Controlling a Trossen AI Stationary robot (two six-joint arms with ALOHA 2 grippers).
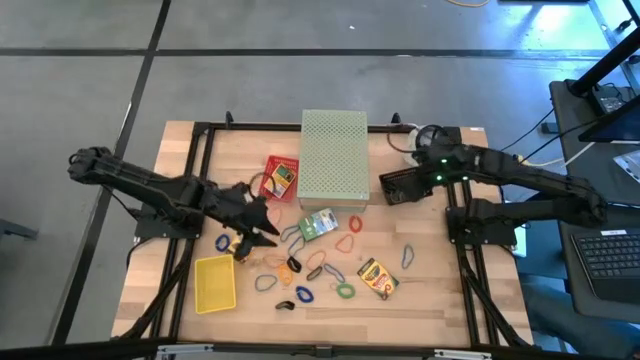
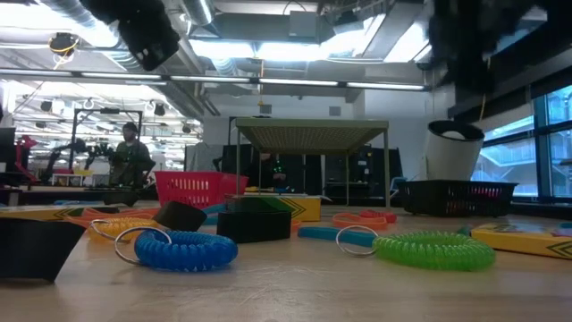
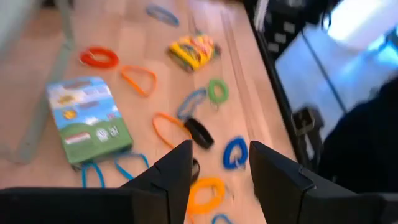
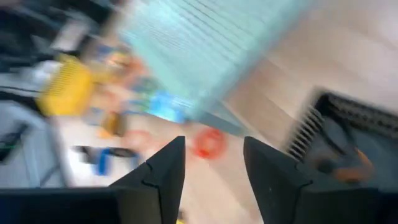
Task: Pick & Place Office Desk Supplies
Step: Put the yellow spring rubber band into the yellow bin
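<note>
Rubber-band loops in blue, green, orange and red lie scattered on the wooden table [image 1: 440, 300]; among them are a blue loop [image 3: 235, 152], a green one [image 3: 217, 91] and an orange one [image 3: 206, 193]. A green-and-blue card box [image 1: 318, 224] and a yellow one [image 1: 378, 277] lie flat among them, and a third rests in the red basket [image 1: 280, 178]. My left gripper [image 3: 221, 155] hovers open above the loops at centre left [image 1: 262, 232]. My right gripper [image 4: 211, 149] is open, raised above the black basket [image 1: 398, 187].
A large pale green perforated box [image 1: 334, 155] stands at the far centre. A yellow basket [image 1: 215, 282] sits near the left front edge. Small black clips [image 1: 294, 265] lie among the loops. Bare wood shows along the near edge and at the front right.
</note>
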